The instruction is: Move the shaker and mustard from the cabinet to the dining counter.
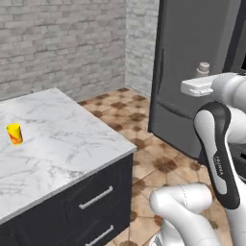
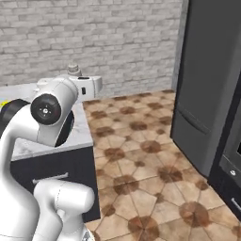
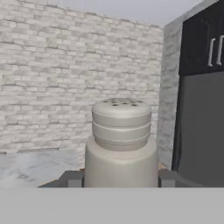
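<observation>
The grey-silver shaker [image 3: 121, 144] stands upright between my two fingertips, held in the air, so my gripper [image 3: 120, 178] is shut on it. Its rounded top pokes up above the hand in the left base view [image 1: 203, 68] and in the right base view [image 2: 73, 69]. The dining counter [image 1: 67, 139], with its white veined marble top, lies to the left of the hand and lower; in the right base view the counter [image 2: 81, 128] sits behind my arm. The black cabinet [image 3: 203, 41] with silver bar handles is at the upper right of the hand view. The mustard is on the counter.
The mustard, a short bright yellow cylinder with a red mark [image 1: 15, 133], stands on the counter's left part. A tall dark grey fridge [image 2: 212, 84] rises at the right, below the cabinet. Brown tiled floor [image 2: 141, 155] stretches between counter and fridge. A pale brick wall [image 1: 57, 43] runs behind.
</observation>
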